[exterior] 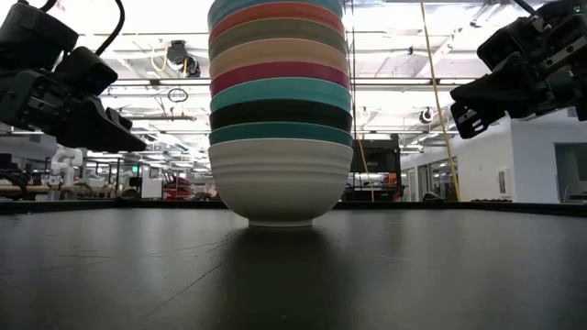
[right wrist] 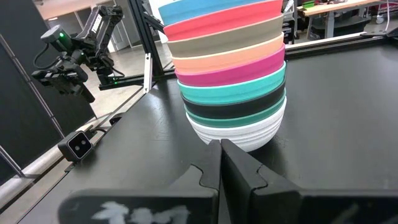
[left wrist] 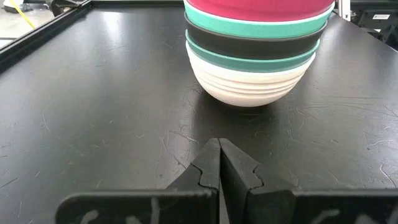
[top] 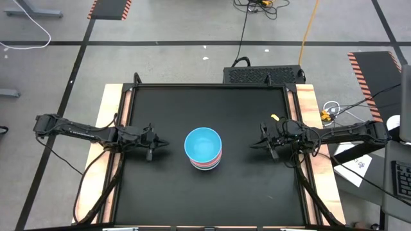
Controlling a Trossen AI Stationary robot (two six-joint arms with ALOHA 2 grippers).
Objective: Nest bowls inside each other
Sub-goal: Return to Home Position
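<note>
Robotics lab — hazard-striped floor mat (top: 110,8), trailing cables (top: 243,38)

Left gripper (top: 162,144) and right gripper (top: 254,144) hover closed, pointing toward each other.

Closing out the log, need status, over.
Left end effector shut, right end effector shut, both standing off. Nine round plastic bowls nested, white bottom, light blue top. Nothing blocking.

no readable text, label, brand or number anywhere; white sheet (top: 355,163) right of table (top: 160,189) bears dark marks, illegible.
</note>
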